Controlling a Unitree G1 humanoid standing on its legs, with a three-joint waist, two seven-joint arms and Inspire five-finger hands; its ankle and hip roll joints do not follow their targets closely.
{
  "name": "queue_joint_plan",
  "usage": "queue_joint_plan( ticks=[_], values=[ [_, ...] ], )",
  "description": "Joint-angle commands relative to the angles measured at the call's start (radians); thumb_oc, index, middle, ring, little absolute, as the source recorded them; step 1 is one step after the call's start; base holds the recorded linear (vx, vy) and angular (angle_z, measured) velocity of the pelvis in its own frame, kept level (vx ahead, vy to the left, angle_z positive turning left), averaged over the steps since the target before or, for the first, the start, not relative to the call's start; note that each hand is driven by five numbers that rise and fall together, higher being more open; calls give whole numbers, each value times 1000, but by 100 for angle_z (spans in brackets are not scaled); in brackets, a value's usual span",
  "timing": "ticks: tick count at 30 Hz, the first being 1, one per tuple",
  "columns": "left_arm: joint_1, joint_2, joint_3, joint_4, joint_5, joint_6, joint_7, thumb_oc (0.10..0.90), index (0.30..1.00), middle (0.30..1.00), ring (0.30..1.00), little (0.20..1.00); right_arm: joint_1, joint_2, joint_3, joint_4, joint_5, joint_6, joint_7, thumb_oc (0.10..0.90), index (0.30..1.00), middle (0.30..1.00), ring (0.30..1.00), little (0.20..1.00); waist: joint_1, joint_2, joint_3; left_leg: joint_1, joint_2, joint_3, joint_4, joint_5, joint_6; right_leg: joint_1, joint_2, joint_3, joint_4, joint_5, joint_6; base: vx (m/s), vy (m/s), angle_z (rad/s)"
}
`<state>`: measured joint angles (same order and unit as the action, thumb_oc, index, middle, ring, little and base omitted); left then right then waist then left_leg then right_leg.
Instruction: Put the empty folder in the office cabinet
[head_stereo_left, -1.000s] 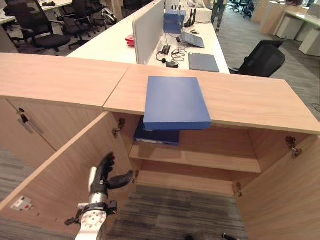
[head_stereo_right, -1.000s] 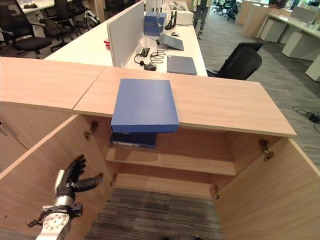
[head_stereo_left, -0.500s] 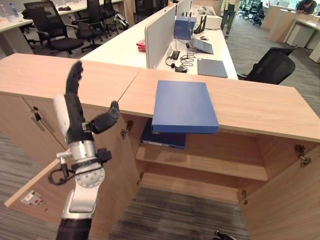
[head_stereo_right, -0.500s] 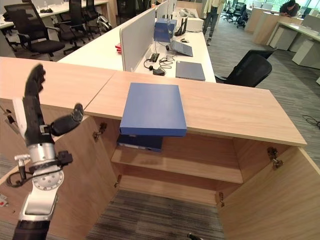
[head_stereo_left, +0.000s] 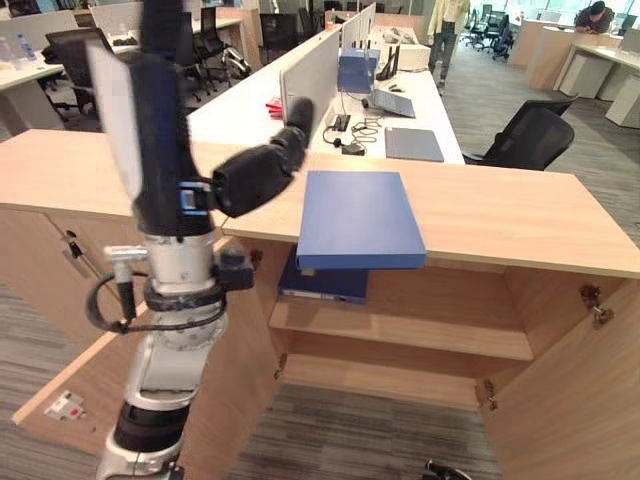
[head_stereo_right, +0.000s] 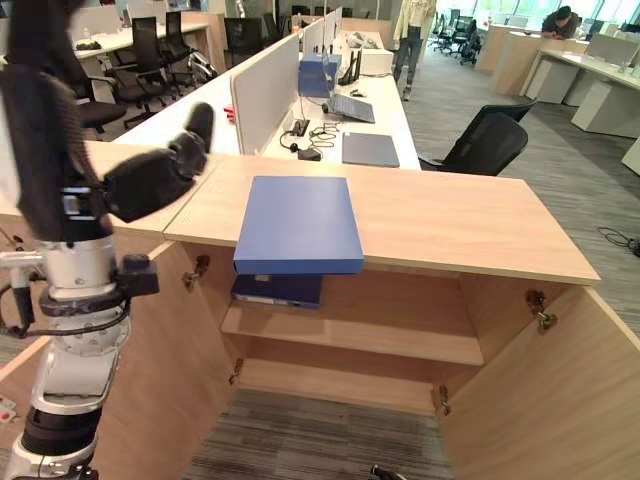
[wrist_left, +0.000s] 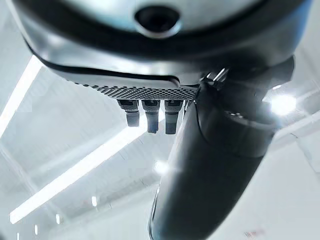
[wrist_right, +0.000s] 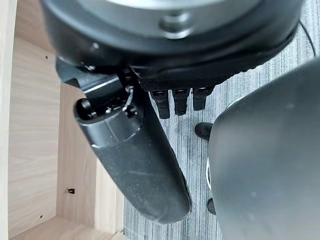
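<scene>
A: The fingers of the left hand (head_stereo_left: 160, 130) are straight and hold nothing; it has risen from beside the cabinet door (head_stereo_left: 110, 370).

B: And the blue folder (head_stereo_left: 357, 218) lies untouched at the cabinet top's (head_stereo_left: 520, 215) front edge, so no grasp yet.

matt blue folder (head_stereo_left: 359, 218), light wood-grain cabinet (head_stereo_left: 520, 215), ribbed grey carpet (head_stereo_left: 340, 430)

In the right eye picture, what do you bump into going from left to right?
Left hand → blue folder on the cabinet top → black office chair → open right cabinet door.
</scene>
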<state>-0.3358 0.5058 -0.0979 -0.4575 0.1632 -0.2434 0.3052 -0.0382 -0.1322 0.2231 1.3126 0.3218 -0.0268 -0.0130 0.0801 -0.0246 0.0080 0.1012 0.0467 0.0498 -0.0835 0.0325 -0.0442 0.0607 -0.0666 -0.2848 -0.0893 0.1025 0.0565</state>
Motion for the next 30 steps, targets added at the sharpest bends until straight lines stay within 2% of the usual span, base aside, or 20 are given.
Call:
queue_joint_plan(
  ticks=[1, 5, 9, 18, 22, 30],
  values=[
    [-120, 49, -26, 10, -96, -41, -114, 800, 900, 900, 900, 900, -34, -4, 27, 42, -16, -10, 25, 800, 900, 900, 900, 900, -16, -6, -19, -9, -35, 69, -4, -43, -18, 91, -6, -5, 2, -109, 74, 0, 0, 0],
    [-117, 77, -75, 5, -110, -27, -199, 800, 900, 900, 900, 900, -36, -5, 28, 42, -21, -1, 39, 800, 900, 900, 900, 900, -17, -4, -18, -7, -35, 70, -4, -47, -16, 93, -6, -5, 2, -111, 74, 0, 0, 0],
    [-121, 92, -102, 19, -98, -16, -233, 800, 900, 900, 900, 900, -37, -4, 35, 42, -28, 2, 47, 800, 900, 900, 900, 900, -18, -2, -18, -2, -34, 71, -4, -50, -17, 95, -6, -6, 2, -112, 74, 0, 0, 0],
    [-189, 115, -191, 137, 27, 17, -257, 800, 900, 900, 900, 900, -40, -10, 57, 34, -43, 7, 53, 800, 900, 900, 900, 900, -32, 6, -16, 10, -32, 77, -4, -55, -16, 101, -5, -2, 2, -114, 72, 0, 0, 0],
    [-214, 120, -218, 194, 145, 22, -238, 800, 900, 900, 900, 900, -41, -6, 68, 35, -49, 10, 50, 800, 900, 900, 900, 900, -39, 7, -18, 15, -31, 83, -4, -60, -15, 105, -4, 2, 2, -117, 73, 0, 0, 0],
    [-260, 110, -262, 276, 274, 37, -199, 800, 900, 900, 900, 900, -35, -6, 80, 33, -58, 10, 42, 800, 900, 900, 900, 900, -51, 7, -18, 21, -30, 90, -4, -64, -14, 106, -3, 10, 2, -120, 72, 0, 0, 0]
  ],
)
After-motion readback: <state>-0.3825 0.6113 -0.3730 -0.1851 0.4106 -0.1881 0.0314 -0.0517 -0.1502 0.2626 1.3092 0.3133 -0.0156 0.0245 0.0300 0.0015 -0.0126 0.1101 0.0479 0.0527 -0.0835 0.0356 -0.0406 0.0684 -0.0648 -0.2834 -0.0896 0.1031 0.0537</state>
